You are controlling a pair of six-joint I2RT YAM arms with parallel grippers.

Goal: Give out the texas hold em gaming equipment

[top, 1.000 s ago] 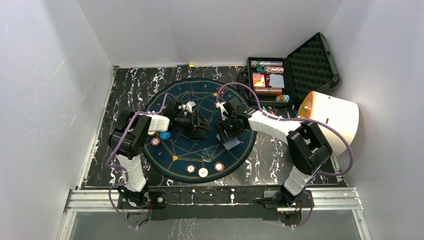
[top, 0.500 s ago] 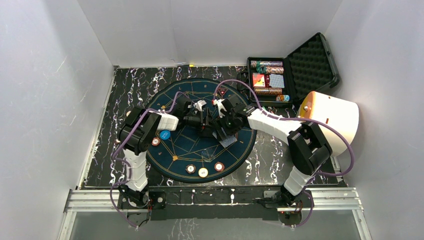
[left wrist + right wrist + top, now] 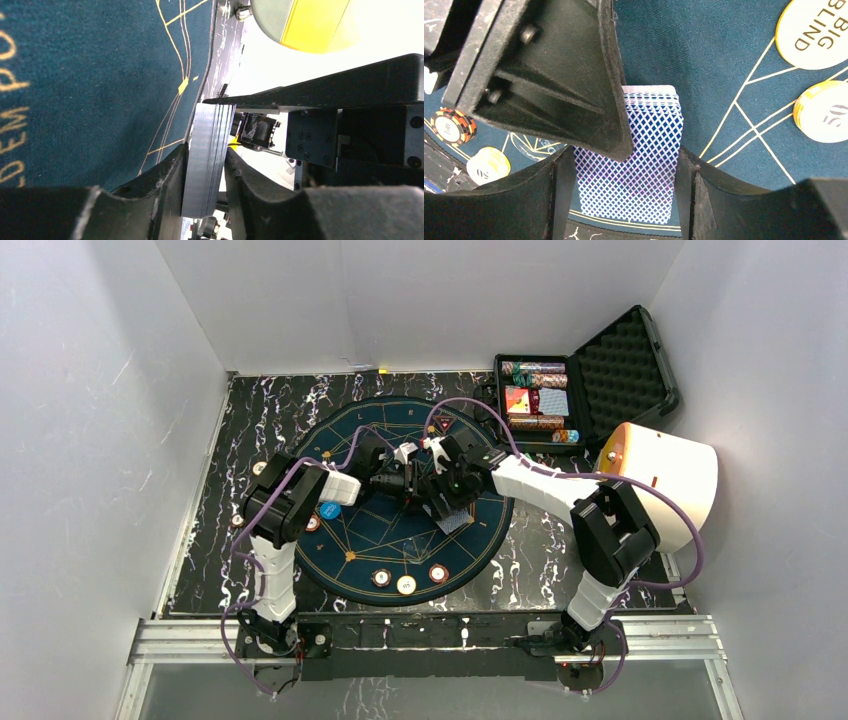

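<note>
**Top external view.**
- Round mat [image 3: 395, 535]: lies mid-table as the playing field.
- Three poker chips [image 3: 406, 584]: in a row at the mat's near edge, apparently already dealt to a seat.
- Blue button [image 3: 329, 509]: at the mat's left side, beside the left arm.
- Deck of cards: held above the mat, in the right gripper.
- Open case [image 3: 540, 400]: at the far right, with more chips racked in it. It reads as the supply.
- Left gripper [image 3: 408, 483] and right gripper [image 3: 437, 490]: meet nose to nose over the mat's centre. What lies between them is hidden from above.

**Left wrist view.**
- Deck of cards [image 3: 210, 130]: seen edge-on, held off the mat.
- Left fingers [image 3: 165, 180]: press the deck's two faces, so the jaws are closed narrow across its thickness and grip it. A pinch through the thickness suits taking over the whole stack, or peeling off part of it. Which is meant cannot be told.
- Above the deck, a black finger of the other gripper crosses the view.

**Right wrist view.**
- Right fingers [image 3: 561, 180]: stand wide apart and clamp the same deck by its long edges, blue patterned back showing. This hold leaves the faces free for the left finger, which overlaps the back.
- Big blind button [image 3: 811, 35] and a cream chip [image 3: 824, 112]: lie on the mat beyond the deck.
- An orange-black chip [image 3: 451, 125] and another cream one [image 3: 486, 165]: lie to the left.
- Judged step: passing the deck between the arms for dealing.
</note>
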